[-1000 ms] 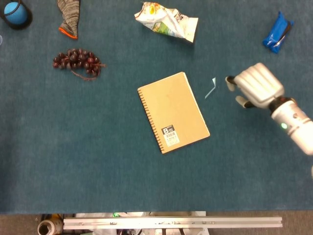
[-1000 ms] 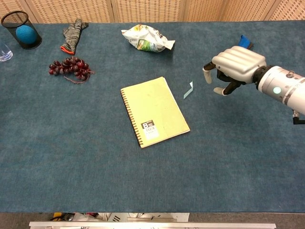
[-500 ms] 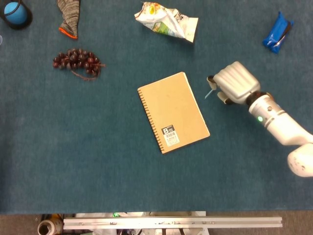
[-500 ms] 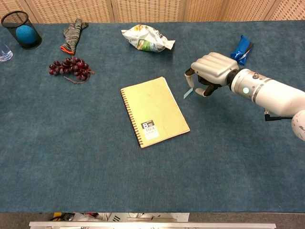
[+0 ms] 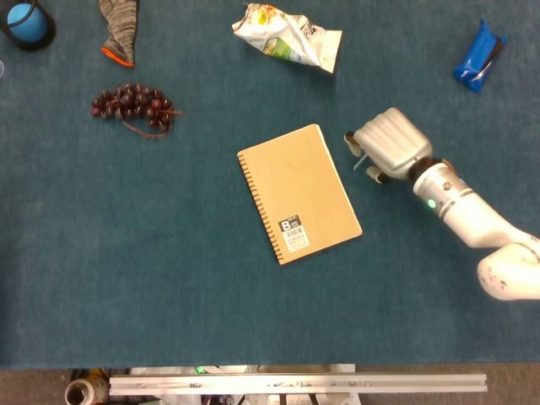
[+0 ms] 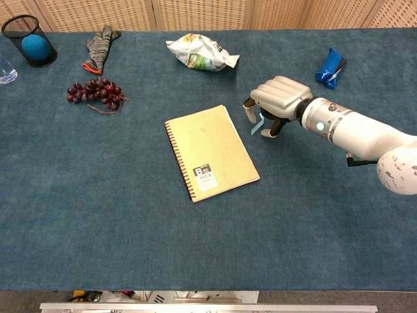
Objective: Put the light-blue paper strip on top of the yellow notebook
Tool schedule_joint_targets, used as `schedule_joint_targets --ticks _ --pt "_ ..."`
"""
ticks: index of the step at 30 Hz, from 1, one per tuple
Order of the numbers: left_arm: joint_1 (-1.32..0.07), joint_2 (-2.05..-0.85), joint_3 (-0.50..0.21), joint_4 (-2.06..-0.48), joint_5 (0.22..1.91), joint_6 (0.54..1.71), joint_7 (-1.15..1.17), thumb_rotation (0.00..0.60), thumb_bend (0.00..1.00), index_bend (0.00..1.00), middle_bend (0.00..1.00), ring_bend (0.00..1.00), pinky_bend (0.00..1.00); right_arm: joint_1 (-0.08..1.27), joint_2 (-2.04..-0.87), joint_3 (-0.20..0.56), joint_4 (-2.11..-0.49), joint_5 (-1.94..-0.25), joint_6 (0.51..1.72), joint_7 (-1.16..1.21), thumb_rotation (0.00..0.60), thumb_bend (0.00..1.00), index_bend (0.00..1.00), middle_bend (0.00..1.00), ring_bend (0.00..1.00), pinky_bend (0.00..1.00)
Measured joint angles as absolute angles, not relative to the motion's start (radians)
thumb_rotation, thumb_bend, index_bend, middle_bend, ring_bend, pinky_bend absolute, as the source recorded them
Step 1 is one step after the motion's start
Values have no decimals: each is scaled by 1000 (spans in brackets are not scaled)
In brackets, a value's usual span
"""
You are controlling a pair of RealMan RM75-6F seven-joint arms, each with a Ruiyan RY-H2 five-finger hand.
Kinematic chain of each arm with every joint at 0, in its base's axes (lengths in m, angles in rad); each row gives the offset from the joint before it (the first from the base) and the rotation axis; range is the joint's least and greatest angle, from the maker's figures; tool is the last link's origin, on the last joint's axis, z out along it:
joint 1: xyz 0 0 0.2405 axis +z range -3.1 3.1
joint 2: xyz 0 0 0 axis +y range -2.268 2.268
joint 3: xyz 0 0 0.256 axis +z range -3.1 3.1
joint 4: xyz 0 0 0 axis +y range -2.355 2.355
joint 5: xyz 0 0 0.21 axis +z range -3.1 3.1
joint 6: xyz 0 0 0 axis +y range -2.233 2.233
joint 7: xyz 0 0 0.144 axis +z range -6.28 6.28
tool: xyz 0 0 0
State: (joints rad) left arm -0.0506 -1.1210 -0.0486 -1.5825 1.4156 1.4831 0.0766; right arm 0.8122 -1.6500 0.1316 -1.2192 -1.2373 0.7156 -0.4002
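My right hand (image 6: 279, 98) sits knuckles-up over the light-blue paper strip (image 6: 256, 124), just off the yellow notebook (image 6: 210, 152) at its 2 o'clock corner. The fingers (image 6: 249, 111) curl down around the strip, one on each side of it in the chest view, but I cannot tell whether they actually pinch it or only bracket it. In the head view the hand (image 5: 386, 143) covers about the upper half of the strip. The spiral-bound notebook lies flat near the middle of the blue table (image 6: 98, 215), barcode label toward me. My left hand is out of both views. At 10 o'clock from the notebook lies a bunch of dark red grapes (image 6: 93, 94); at 12 o'clock, a crumpled snack bag (image 6: 201, 53).
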Motion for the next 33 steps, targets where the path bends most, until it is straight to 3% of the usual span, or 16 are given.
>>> schedule_joint_targets --ticks 16,33 --pt "-45 -1125 -53 -1565 1403 1480 62 600 149 203 218 225 167 851 -1701 123 -1149 -1183 688 -424 600 276 514 987 1000 1000" --pt "-44 -1130 -54 -1557 1402 1475 57 600 149 202 218 225 167 855 -1715 110 -1130 -1181 712 -411 600 298 644 996 1000 1000"
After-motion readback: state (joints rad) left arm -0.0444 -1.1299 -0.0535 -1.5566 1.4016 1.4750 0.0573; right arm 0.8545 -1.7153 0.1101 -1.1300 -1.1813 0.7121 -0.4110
